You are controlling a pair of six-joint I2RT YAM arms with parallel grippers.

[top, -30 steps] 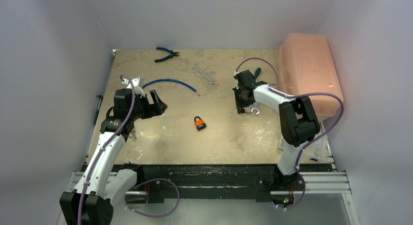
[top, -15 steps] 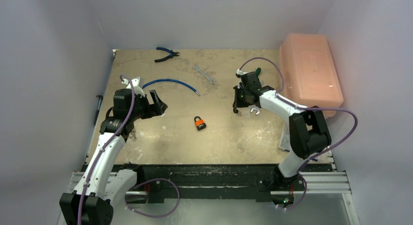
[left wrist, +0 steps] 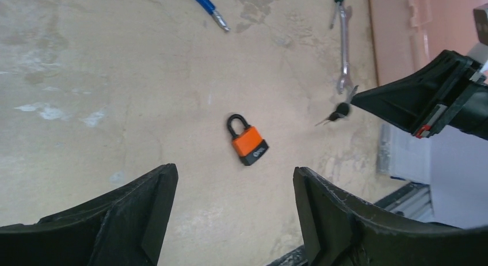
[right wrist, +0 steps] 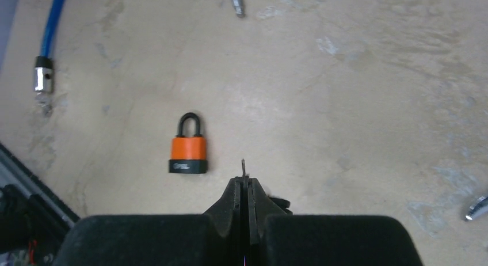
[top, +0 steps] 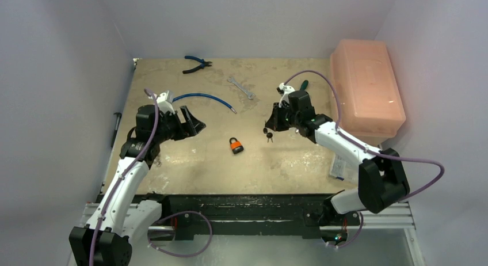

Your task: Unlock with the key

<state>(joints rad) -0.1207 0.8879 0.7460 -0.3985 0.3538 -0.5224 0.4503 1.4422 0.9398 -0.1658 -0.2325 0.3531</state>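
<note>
Overhead alone — pliers (top: 197, 63); wrist-close — key tip (right wrist: 244, 167) in right pincer (right wrist: 246, 185).

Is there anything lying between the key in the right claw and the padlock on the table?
Nothing visible. The right claw, shut on the key, faces the orange padlock across a bare stretch of table. The blue cable and silver wrench lie farther back, off that line.

Table (top: 190, 159): padlock (top: 235, 145), pliers (top: 197, 63), wrench (top: 240, 87), cable (top: 201, 97), box (top: 365, 84)

White-linked arms (top: 339, 140) carry black joints (top: 381, 182) and purple cables (top: 311, 72).
</note>
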